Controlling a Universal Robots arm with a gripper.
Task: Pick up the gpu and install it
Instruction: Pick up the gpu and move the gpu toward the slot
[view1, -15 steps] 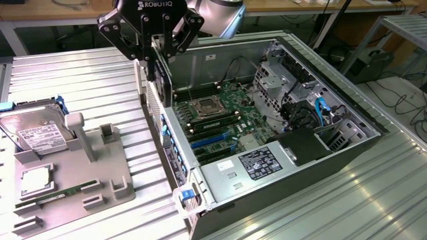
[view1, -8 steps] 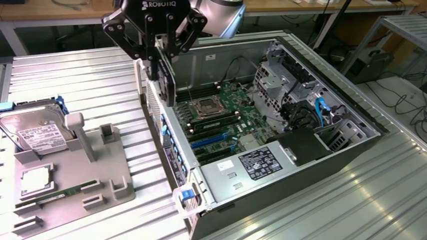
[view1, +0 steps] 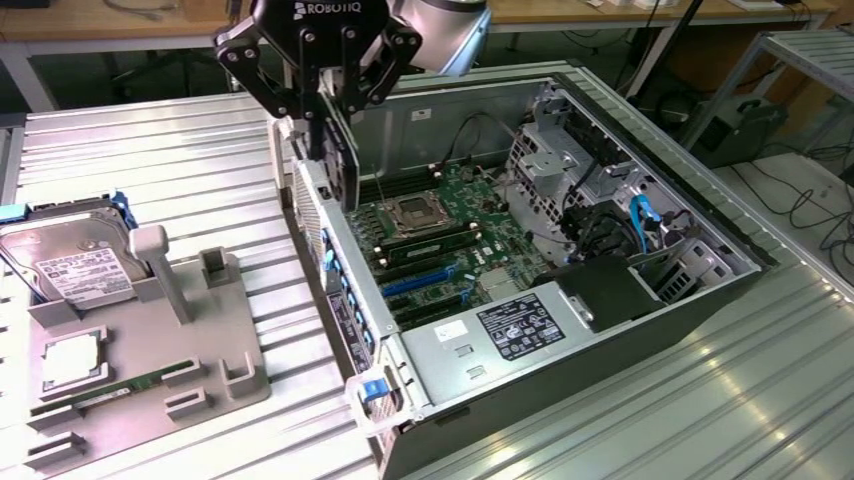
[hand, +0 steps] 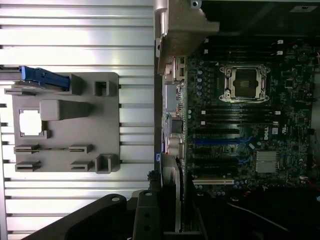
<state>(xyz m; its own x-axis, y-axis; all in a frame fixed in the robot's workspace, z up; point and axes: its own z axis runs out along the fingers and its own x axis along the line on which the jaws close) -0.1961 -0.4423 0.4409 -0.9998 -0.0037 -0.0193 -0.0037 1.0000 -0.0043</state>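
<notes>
The gpu (view1: 336, 165) hangs on edge, a thin dark card with a silvery bracket strip, and my gripper (view1: 327, 105) is shut on its upper part. It hovers over the rear wall of the open computer case (view1: 694, 300), just above the edge of the motherboard (view1: 447, 225). The blue and black expansion slots (view1: 420, 282) lie lower down toward the power supply. In the wrist view the gpu (hand: 178, 200) appears edge-on between my gripper's dark fingers (hand: 146, 217), close to the case's rear wall and near the expansion slots (hand: 215, 142).
A grey parts holder (view1: 220, 340) on the ribbed metal table, at the exterior view's left, carries a silver hard drive (view1: 74, 265), a processor chip (view1: 74, 362) and a green memory stick (view1: 120, 388). Inside the case are a power supply (view1: 514, 335), drive cage (view1: 561, 160) and cables.
</notes>
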